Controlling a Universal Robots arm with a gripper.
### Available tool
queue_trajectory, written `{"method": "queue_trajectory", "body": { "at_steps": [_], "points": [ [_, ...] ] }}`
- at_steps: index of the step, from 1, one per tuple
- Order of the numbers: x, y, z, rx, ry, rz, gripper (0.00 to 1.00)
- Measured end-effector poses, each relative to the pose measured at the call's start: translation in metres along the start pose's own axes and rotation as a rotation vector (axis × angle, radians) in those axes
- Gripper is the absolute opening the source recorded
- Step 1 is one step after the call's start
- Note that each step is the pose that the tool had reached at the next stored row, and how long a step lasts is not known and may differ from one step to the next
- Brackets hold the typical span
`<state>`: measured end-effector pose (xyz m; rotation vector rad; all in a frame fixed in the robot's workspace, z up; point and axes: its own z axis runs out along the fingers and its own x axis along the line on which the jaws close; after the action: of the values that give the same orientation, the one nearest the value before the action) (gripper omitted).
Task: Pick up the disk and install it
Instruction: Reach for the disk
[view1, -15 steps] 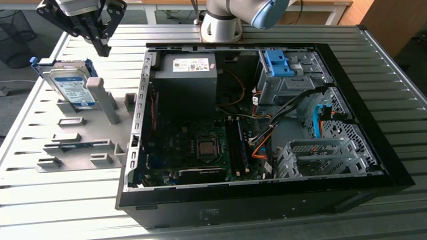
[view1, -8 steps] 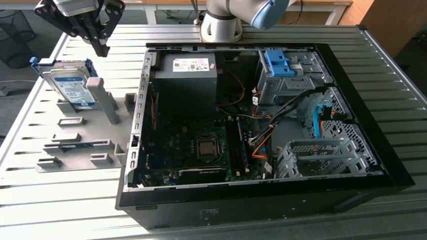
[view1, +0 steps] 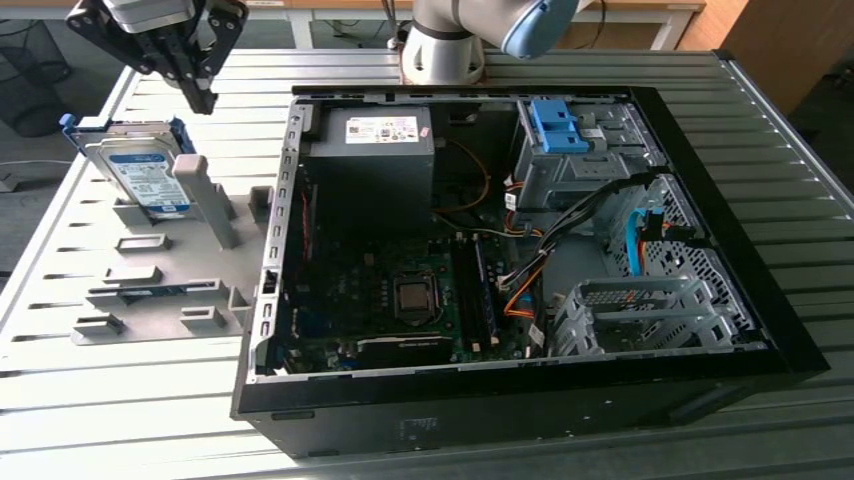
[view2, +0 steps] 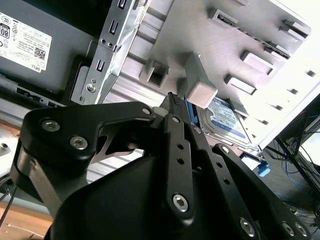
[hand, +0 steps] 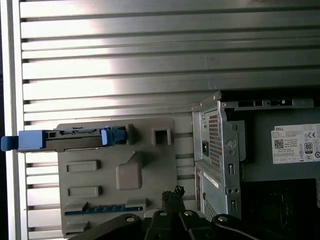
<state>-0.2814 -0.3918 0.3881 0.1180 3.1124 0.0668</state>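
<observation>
The gripper (view1: 203, 102) hangs just above the disk (view1: 139, 172), fingers (view2: 175, 106) pinched together on nothing. The disk stands on edge in the rack (view1: 160, 300) by the surface's (view1: 120, 400) corner.

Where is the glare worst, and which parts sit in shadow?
First wrist view: light glares off the ribbed metal table in a pale band. Second wrist view: the grey holder plate washes out to white toward one corner. Exterior view: the open computer case is dark inside.
</observation>
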Motion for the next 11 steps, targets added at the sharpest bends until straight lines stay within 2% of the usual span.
{"method": "queue_trajectory", "body": {
  "at_steps": [11],
  "points": [
    [0.0026,-0.0002,0.0001,0.0001,0.0,0.0,0.11]
  ]
}}
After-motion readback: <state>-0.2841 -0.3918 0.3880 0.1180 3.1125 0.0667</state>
